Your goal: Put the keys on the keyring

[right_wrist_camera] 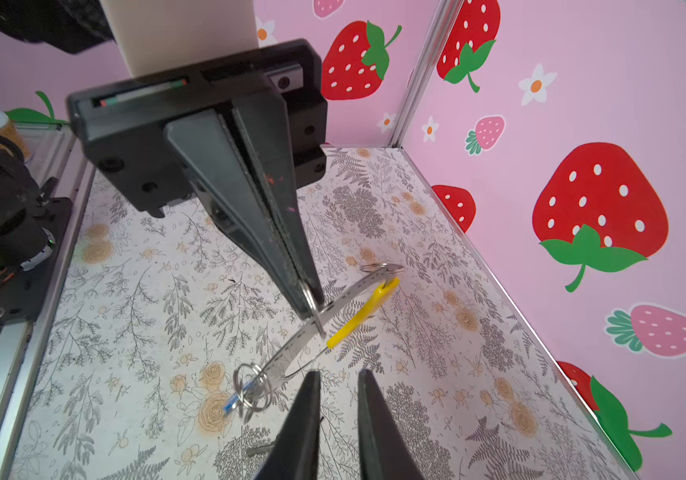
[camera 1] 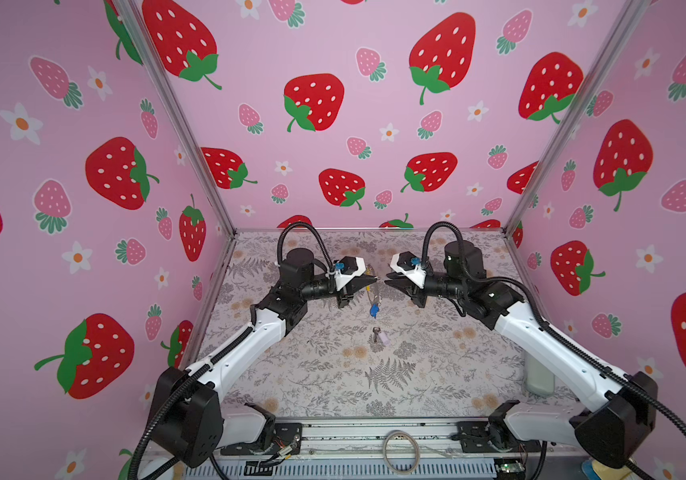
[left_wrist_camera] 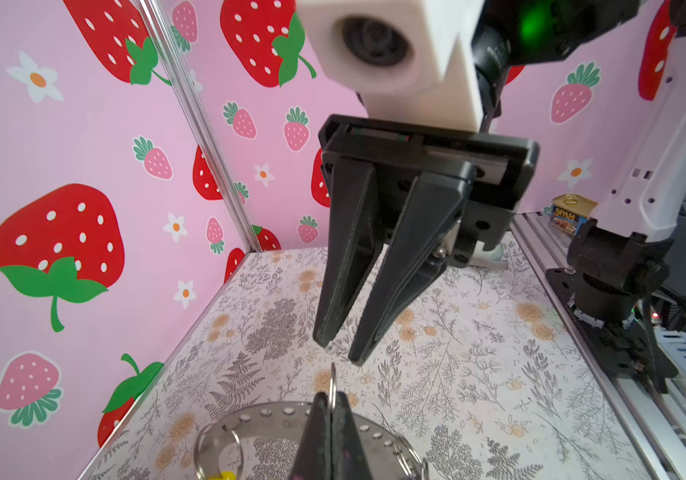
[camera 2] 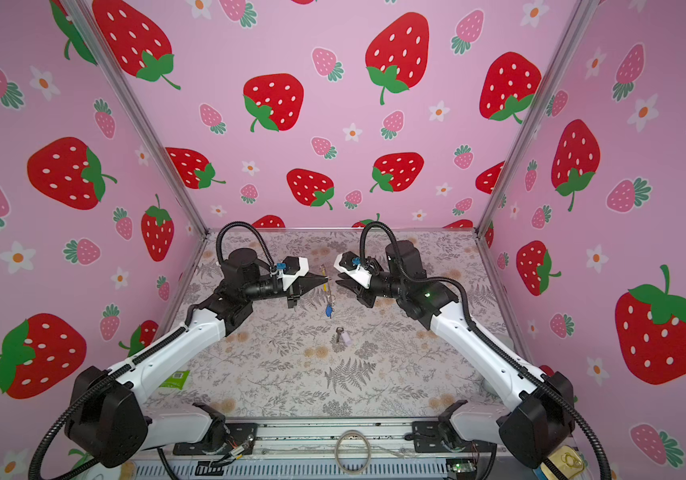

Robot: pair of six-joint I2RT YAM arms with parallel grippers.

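The keyring (right_wrist_camera: 349, 293) is a thin grey perforated band with a yellow section (right_wrist_camera: 362, 313) and small metal loops. It hangs in the air over the table's middle. My left gripper (camera 1: 374, 279) is shut on one small loop (left_wrist_camera: 333, 384) at its edge. The blue-tagged key (camera 1: 373, 311) dangles from a loop at the keyring's low end (right_wrist_camera: 235, 401). The lilac-tagged key (camera 1: 379, 334) lies flat on the table nearer the front, in both top views (camera 2: 343, 336). My right gripper (right_wrist_camera: 339, 374) is open just beside the keyring, holding nothing, facing the left gripper (camera 2: 326, 280).
A plain pale hoop (camera 1: 401, 452) lies on the front rail. A pale grey-green case lies under the right arm, and a green packet (camera 2: 175, 379) lies under the left arm. A Spam tin (left_wrist_camera: 570, 214) sits at the front right corner. Pink walls enclose three sides.
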